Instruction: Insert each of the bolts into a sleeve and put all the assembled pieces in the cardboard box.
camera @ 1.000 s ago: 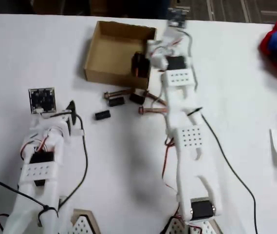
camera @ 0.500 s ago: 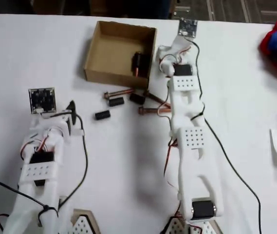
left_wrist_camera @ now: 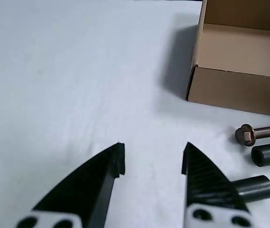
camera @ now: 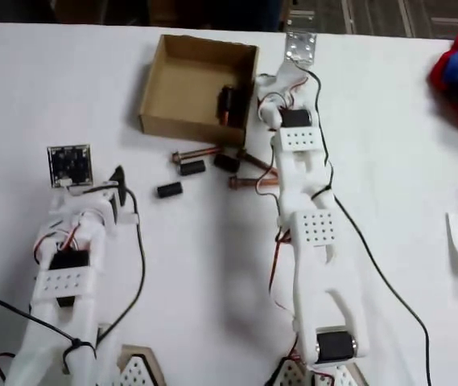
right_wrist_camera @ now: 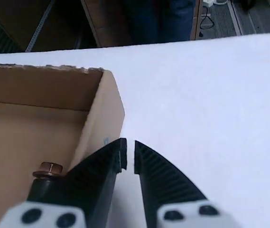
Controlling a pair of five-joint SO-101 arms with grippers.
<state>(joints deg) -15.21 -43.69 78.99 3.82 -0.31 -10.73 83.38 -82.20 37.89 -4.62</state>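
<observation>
Right end effector [right_wrist_camera: 130, 154], fingers almost together and empty, hangs beside the box [camera: 188, 129] near the far edge of the bench [camera: 59, 72]. One assembled piece [camera: 227, 104] lies inside. Left end effector [left_wrist_camera: 153, 159] gapes apart. Bolts [camera: 196, 153] and sleeves [camera: 169, 190] lie before the box.

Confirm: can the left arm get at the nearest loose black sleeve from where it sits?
Probably yes. The left gripper is open, and the sleeve lies on bare table just ahead, off to one side, with nothing on top. A second sleeve lies close beside it.
</observation>
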